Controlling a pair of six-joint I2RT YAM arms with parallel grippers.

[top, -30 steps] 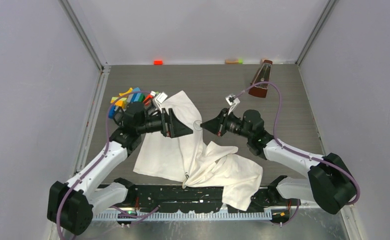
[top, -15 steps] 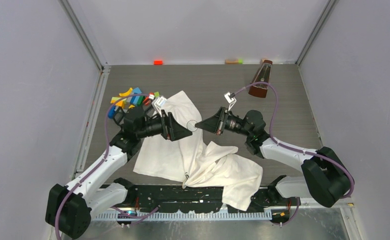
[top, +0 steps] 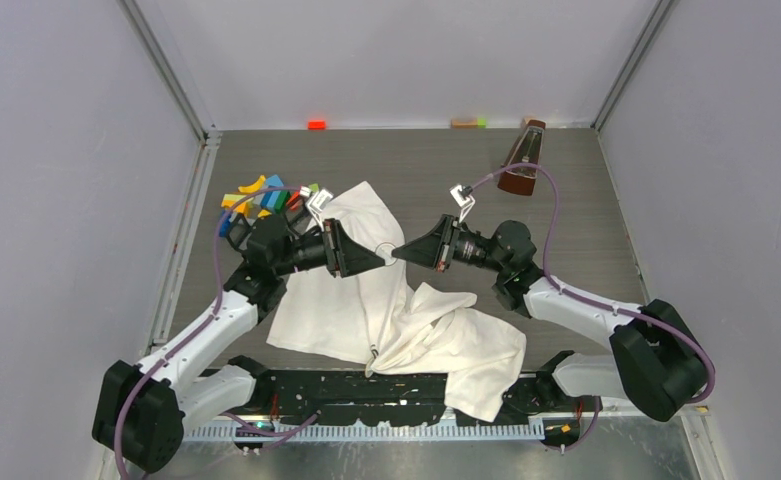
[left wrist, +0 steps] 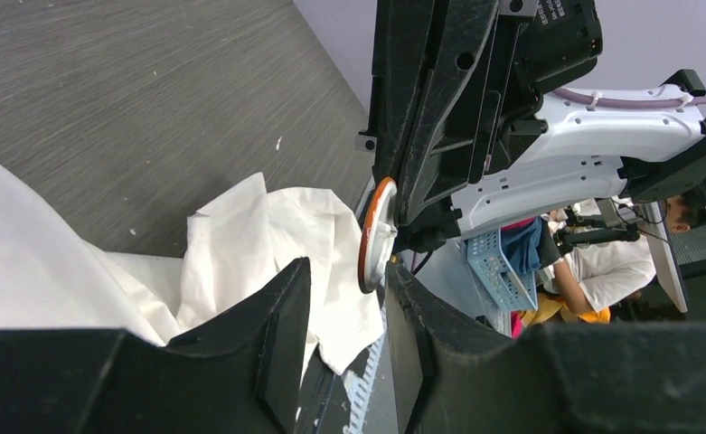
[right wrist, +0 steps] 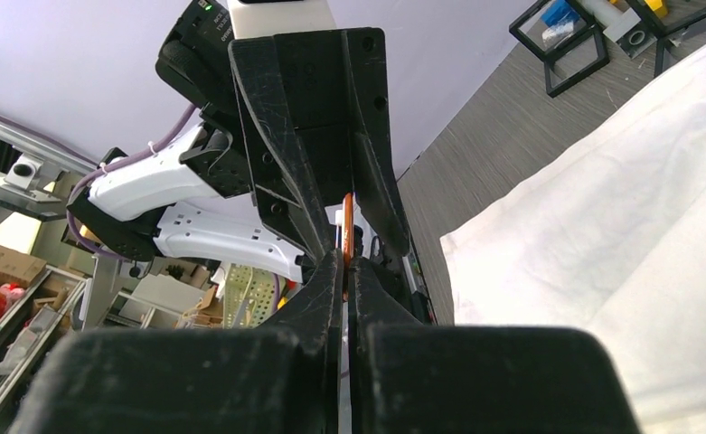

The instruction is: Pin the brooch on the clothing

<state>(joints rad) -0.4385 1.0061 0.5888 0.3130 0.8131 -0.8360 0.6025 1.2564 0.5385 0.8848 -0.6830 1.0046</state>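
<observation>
Two claws meeting above the clothing, right claw nipping the brooch, its face hidden edge-on, left claw parted

The right tool fills the bottom of the view. Its two black fingers are pressed almost together on the lower edge of the brooch, a thin disc seen edge-on with an orange rim. The left tool faces it from above, its black fingers tapering down on either side of the brooch with a gap between them; whether they touch the disc cannot be told. The white links of the left arm show behind it, to the left. On the right, the white shirt lies on the grey wood-grain surface. Small black frames stand on the surface in the top right corner.
</observation>
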